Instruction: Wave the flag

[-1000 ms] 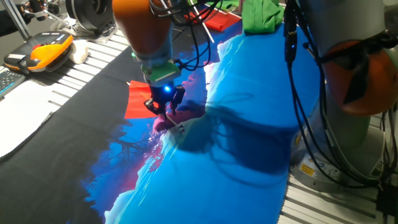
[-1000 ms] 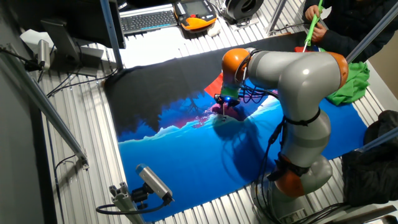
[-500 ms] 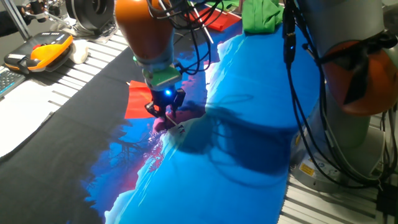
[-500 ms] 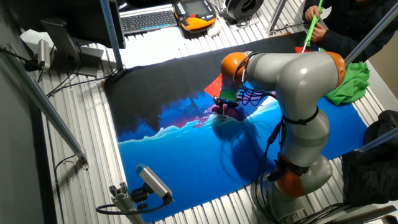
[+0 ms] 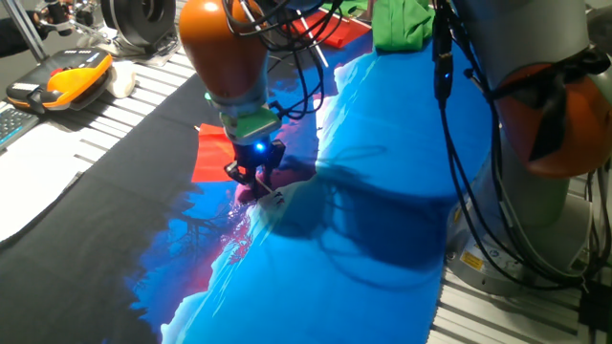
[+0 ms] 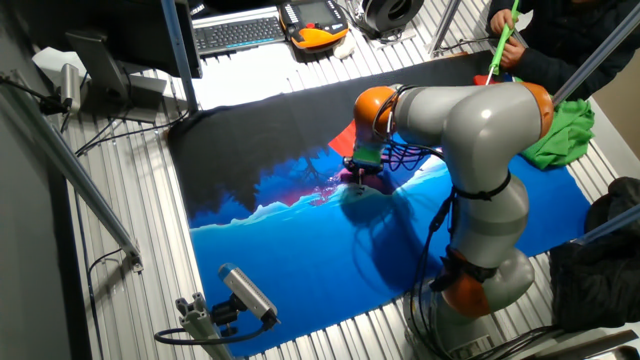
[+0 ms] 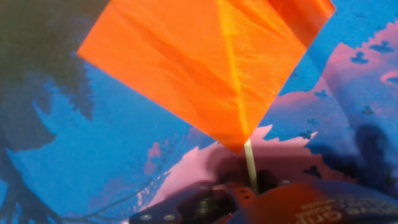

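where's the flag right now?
The flag lies flat on the printed mat where its black part meets the blue, left of the end effector in one fixed view; its white stick runs toward the fingers in the hand view.

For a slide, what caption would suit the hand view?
Seen from the hand: red flag spread flat on the blue printed cloth, its white stick running down toward the pincer.

A robotics lab is showing here: the gripper (image 6: 357, 176) is working over a printed blue mat (image 6: 330, 260) lying on a ribbed metal bench (image 6: 150, 250). Beyond the gripper a keyboard (image 6: 238, 33) and an orange hand controller (image 5: 65, 78) are sitting, and a tripod camera (image 6: 245, 291) is standing on its near side.
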Robot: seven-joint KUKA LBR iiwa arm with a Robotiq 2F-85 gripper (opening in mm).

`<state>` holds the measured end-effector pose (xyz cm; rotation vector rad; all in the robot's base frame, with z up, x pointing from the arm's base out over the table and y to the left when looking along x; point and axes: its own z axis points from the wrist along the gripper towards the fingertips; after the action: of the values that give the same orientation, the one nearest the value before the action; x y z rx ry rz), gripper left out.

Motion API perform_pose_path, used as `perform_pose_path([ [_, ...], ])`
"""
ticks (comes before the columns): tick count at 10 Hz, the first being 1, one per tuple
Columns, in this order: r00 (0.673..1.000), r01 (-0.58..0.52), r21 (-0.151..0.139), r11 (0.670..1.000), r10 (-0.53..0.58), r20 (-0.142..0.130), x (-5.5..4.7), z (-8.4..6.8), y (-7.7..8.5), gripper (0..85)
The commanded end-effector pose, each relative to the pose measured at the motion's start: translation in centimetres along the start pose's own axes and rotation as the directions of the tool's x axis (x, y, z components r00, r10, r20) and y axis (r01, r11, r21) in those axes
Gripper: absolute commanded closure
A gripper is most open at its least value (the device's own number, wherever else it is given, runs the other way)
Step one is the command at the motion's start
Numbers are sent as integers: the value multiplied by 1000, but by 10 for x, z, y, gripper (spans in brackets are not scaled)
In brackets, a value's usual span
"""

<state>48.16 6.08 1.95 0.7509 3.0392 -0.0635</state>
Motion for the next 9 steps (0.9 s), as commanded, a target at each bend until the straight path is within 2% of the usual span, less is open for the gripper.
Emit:
perform_pose_path([
  [1,1000,9,-9,1000,-9,-2,0,0,0,850],
  [4,998,68,-10,998,-68,-8,-1,-7,0,850],
  [6,996,92,-9,996,-92,-11,-2,-25,-2,850],
  [8,993,113,-32,993,-114,-28,-3,-56,-6,850],
  [9,993,113,-35,993,-115,-39,-1,-78,-8,850],
])
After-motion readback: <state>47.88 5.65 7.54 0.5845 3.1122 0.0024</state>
